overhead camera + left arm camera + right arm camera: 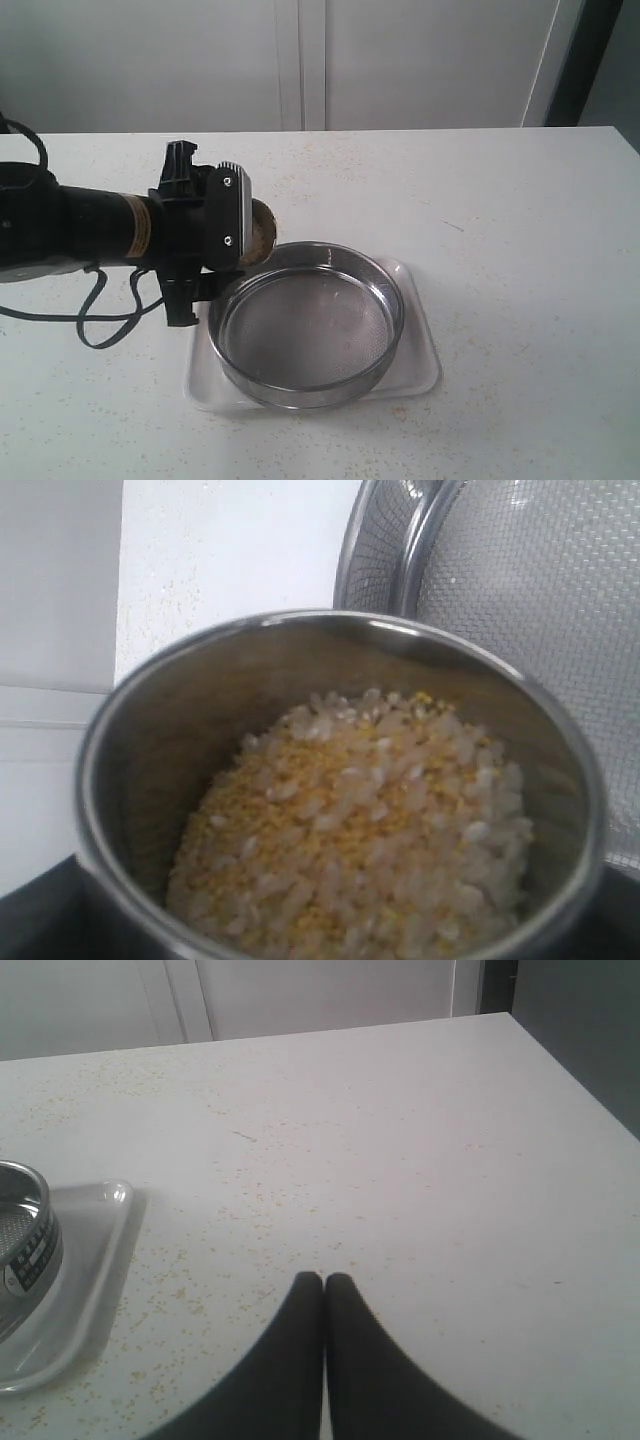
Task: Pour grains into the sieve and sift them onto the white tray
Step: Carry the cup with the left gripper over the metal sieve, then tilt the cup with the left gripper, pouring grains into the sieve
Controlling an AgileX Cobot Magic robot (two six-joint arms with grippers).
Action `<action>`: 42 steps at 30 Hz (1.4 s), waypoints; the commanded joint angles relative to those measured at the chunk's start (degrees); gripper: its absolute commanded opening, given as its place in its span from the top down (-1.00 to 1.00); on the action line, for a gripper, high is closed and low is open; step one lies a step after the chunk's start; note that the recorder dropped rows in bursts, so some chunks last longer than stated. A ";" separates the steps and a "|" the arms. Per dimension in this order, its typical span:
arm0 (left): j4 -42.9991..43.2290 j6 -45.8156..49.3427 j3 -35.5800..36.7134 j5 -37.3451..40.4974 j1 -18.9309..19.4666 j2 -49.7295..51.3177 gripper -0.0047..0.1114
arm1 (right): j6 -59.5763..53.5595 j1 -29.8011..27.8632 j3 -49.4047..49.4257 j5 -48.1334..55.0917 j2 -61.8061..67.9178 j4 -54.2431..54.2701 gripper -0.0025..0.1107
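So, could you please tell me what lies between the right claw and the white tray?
Only bare tabletop with stray yellowish specks. The right wrist view shows it, between the shut right claw and the white tray.

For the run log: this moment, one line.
left hand: holds steel cup of grains at sieve rim | sieve: empty, on white tray | right hand: shut

wide off-white speckled tabletop [500, 300]; pale grey panelled wall [420, 60] behind, vertical seams; dark vertical strip [590, 60] far right; soft even light.
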 commanded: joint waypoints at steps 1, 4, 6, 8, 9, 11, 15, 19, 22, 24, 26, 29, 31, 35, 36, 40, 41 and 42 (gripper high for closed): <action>-0.70 0.42 -2.24 -0.60 -0.30 -0.62 0.92 | 0.17 -0.19 0.26 -0.78 -0.24 -0.29 0.96; -0.70 0.57 -3.44 -0.16 -0.30 0.72 0.92 | 0.17 -0.19 0.26 -0.78 -0.24 -0.29 0.96; -0.70 2.15 -3.82 -0.84 -0.30 1.77 0.92 | 0.17 -0.19 0.26 -0.78 -0.24 -0.29 0.96; -0.70 3.63 -3.82 -0.99 -0.30 2.43 0.92 | 0.17 -0.19 0.26 -0.78 -0.24 -0.29 0.96; -0.70 4.54 -3.82 -0.89 -0.30 2.54 0.92 | 0.17 -0.19 0.26 -0.78 -0.24 -0.29 0.96; -0.70 7.07 -3.82 -1.65 -0.30 3.05 0.92 | 0.17 -0.19 0.26 -0.78 -0.24 -0.29 0.96; -0.70 11.13 -3.95 -2.12 -0.30 3.90 0.92 | 0.90 -0.19 0.26 -0.78 -0.24 -0.29 0.96; -1.21 11.90 -5.59 -1.57 -0.96 4.09 0.92 | 1.00 -0.19 0.26 -0.78 -0.24 -0.29 0.96; -1.22 13.05 -6.81 -0.57 -2.60 4.09 0.92 | 1.00 -0.19 0.26 -0.78 -0.24 -0.29 0.96; -1.22 16.08 -7.50 1.24 -3.72 4.48 0.92 | 1.00 -0.19 0.26 -0.78 -0.24 -0.29 0.96; -1.22 16.83 -8.26 2.71 -4.25 5.56 0.92 | 1.00 -0.19 0.26 -0.78 -0.24 -0.29 0.96; -1.22 17.07 -9.16 3.46 -4.36 7.15 0.92 | 1.00 -0.19 0.26 -0.78 -0.24 -0.29 0.96; -1.22 18.19 -9.16 4.43 -4.36 7.56 0.92 | 1.00 -0.19 0.26 -0.78 -0.24 -0.29 0.96; -1.22 21.44 -9.16 7.60 -4.36 7.85 0.92 | 1.00 -0.19 0.26 -0.78 -0.24 -0.29 0.96; -1.22 21.60 -9.16 7.60 -4.36 7.85 0.92 | 1.00 -0.19 0.26 -0.78 -0.24 -0.29 0.96; -1.22 22.35 -9.16 7.75 -4.36 7.85 0.92 | 1.00 -0.19 0.26 -0.78 -0.24 -0.29 0.96; -1.22 22.35 -9.16 8.51 -4.37 7.85 0.92 | 1.00 -0.19 0.26 -0.78 -0.24 -0.29 0.96; -1.22 22.35 -9.16 9.07 -4.37 7.85 0.92 | 1.00 -0.19 0.26 -0.78 -0.24 -0.29 0.96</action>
